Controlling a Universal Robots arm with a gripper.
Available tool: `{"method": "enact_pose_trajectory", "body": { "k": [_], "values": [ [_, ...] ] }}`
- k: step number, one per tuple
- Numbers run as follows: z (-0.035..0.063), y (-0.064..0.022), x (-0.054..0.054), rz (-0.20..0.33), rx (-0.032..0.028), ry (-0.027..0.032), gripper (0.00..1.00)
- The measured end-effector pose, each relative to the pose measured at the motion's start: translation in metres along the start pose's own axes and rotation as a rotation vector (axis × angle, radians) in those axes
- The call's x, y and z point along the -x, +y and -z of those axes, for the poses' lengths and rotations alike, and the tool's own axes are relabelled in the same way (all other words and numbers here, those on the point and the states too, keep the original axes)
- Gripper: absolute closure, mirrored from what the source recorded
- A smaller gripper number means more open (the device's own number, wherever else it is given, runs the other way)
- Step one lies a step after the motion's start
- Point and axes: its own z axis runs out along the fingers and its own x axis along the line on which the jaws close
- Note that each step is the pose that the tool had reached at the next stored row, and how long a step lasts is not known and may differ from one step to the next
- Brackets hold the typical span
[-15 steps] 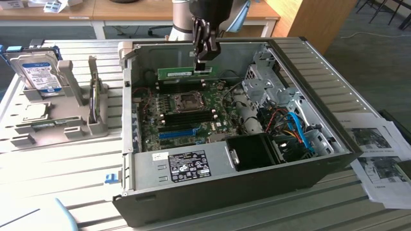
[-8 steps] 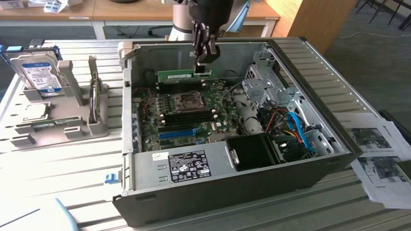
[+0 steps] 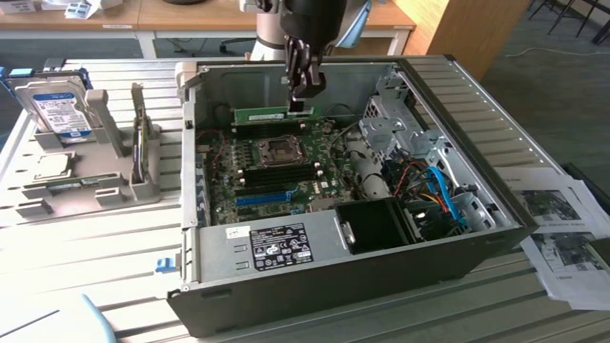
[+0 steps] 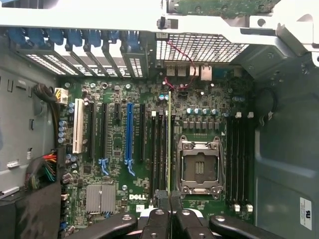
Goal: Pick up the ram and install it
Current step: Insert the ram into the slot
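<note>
The jaws are pinched narrow on one end of the ram (image 4: 169, 144), which runs edge-on straight out from the gripper (image 4: 169, 203). It hangs beside the CPU socket (image 4: 199, 167), seemingly just above the motherboard (image 4: 209, 92), inside the open computer case (image 3: 333, 286).

Open computer case (image 3: 333, 293) on desk (image 3: 96, 250); motherboard (image 3: 324, 182) inside, blue slot (image 4: 129, 134), processor socket (image 4: 199, 167). Hard drive (image 3: 59, 107) upright in grey holder (image 3: 105, 186) at exterior view's left. Papers (image 3: 562, 214) at exterior view's right.
</note>
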Motion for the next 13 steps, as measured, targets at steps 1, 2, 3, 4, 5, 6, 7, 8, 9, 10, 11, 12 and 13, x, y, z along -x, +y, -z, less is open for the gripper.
{"method": "enact_pose_trajectory", "body": {
  "k": [1,2,3,4,5,6,7,8,9,10,11,12,13],
  "values": [
    [-0.0007,0.0000,0.000,0.000,0.0000,0.0001,0.89],
    [-0.0015,-0.0001,0.000,0.000,0.0000,0.0000,0.89],
    [-0.0024,-0.0001,0.000,0.000,0.0001,0.0001,0.89],
    [-0.0034,-0.0002,0.000,0.000,0.0000,0.0000,0.89],
    [-0.0044,-0.0002,0.000,0.000,0.0000,0.0000,0.89],
    [-0.0053,-0.0003,0.000,0.000,0.0000,0.0001,0.89],
    [-0.0064,-0.0004,0.000,0.000,0.0000,-0.0001,0.89],
    [-0.0075,-0.0004,0.000,0.000,0.0000,0.0000,0.89],
    [-0.0085,-0.0004,0.000,0.000,0.0000,0.0000,0.89],
    [-0.0093,-0.0004,0.000,0.000,0.0000,0.0000,0.89],
    [-0.0102,-0.0005,0.000,0.000,0.0000,0.0000,0.89],
    [-0.0110,-0.0005,-0.001,0.000,0.0000,-0.0001,0.89],
    [-0.0116,-0.0006,-0.001,0.000,0.0000,-0.0001,0.89]
  ]
}}
